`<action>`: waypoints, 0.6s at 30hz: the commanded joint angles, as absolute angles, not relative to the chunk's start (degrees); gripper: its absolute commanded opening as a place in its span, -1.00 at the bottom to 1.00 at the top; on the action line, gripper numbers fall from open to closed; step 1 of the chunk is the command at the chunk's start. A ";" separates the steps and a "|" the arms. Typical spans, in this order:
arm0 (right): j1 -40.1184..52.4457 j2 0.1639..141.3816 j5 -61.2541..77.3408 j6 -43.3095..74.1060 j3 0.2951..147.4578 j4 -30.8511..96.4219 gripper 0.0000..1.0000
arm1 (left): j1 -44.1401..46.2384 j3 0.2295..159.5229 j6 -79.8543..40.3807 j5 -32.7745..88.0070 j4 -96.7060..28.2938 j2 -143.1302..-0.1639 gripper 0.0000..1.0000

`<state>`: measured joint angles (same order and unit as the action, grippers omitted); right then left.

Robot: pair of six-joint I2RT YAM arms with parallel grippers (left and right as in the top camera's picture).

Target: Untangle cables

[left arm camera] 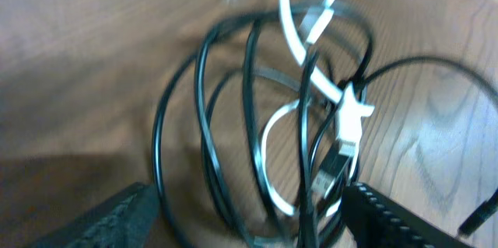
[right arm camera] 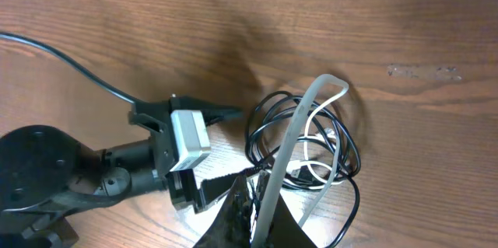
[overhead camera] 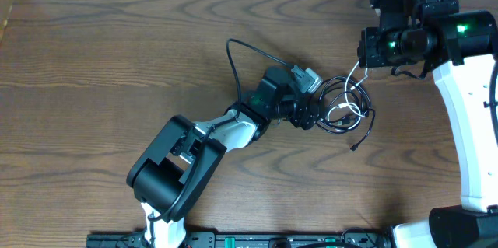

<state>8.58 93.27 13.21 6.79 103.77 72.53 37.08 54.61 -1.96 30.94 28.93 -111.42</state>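
The cables (overhead camera: 348, 106) lie as a small tangle of black and white loops right of the table's middle. My left gripper (overhead camera: 310, 113) is open at the tangle's left edge. In the left wrist view its fingers (left arm camera: 257, 232) straddle several black loops (left arm camera: 206, 124), and a white plug (left arm camera: 350, 116) lies among them. My right gripper (overhead camera: 366, 58) is shut on a white cable (overhead camera: 354, 77) and holds a loop of it up above the tangle. The right wrist view shows that loop (right arm camera: 311, 108) running into the closed fingers (right arm camera: 268, 221), with the tangle (right arm camera: 342, 162) and the left gripper (right arm camera: 229, 148) below.
A thicker black cable (overhead camera: 233, 57) belonging to the left arm arcs over the table behind it. A loose black cable end (overhead camera: 354, 147) trails toward the front from the tangle. The arms' base rail (overhead camera: 257, 240) runs along the near edge.
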 commanded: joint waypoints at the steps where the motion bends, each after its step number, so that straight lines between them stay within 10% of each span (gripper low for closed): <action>1: 8.32 92.62 14.13 6.59 104.68 72.66 -0.98 | 37.23 54.54 -2.39 31.94 29.69 -111.24 0.50; 8: 8.34 92.62 15.16 6.57 104.68 72.88 -0.98 | 40.10 54.54 -1.65 30.61 28.64 -111.28 0.40; 14: 8.34 92.60 16.08 6.57 104.68 73.14 -0.98 | 40.25 54.54 -1.74 29.06 28.38 -111.28 -0.63; 18: 8.34 92.60 16.08 6.57 104.68 73.49 -0.98 | 39.97 54.54 -1.74 29.06 27.31 -111.28 -0.85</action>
<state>8.60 93.27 15.05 6.79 103.77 73.19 40.38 54.61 -1.67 29.47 27.73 -111.42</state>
